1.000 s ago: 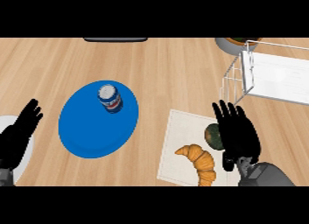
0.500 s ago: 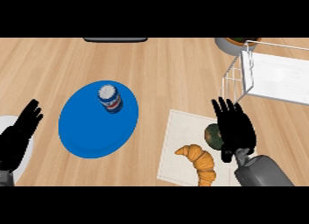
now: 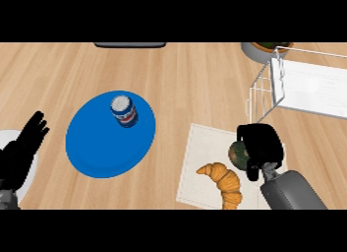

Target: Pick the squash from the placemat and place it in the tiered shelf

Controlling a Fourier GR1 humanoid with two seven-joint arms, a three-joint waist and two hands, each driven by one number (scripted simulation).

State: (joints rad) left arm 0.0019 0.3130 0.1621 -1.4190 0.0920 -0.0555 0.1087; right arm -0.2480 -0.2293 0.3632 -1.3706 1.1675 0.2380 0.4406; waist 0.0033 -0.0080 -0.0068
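Head view, only one here. Looking steeply down at a wooden counter. Squash (image 3: 238, 152) sitting on the pale placemat (image 3: 197, 167), at its right edge, mostly hidden. Right hand (image 3: 259, 142) sitting right on top of it, fingers curling down and over the dark green skin, looking like a grasp closing rather than a lift; can't tell if the thumb is under it yet. Grey forearm coming in from the lower right, wrist bent down toward the mat.

Croissant (image 3: 223, 179) lying just beside the squash on the same mat, lower left of it. Shelf (image 3: 306, 88) standing up and to the right, white wire, close to the mat.

Risks, guessing from here: squash being round, probably rolling out of the curl if only the top gets covered. Could be nudging the croissant while lifting, since they're nearly touching. Also dragging the mat along. Later, clipping the shelf's wire front while swinging the squash in.

Left hand (image 3: 16, 152) resting at the left edge, fingers straight and slightly spread, pointing up, holding nothing. Can (image 3: 124, 111) standing on the blue plate (image 3: 96, 147), out of the way.
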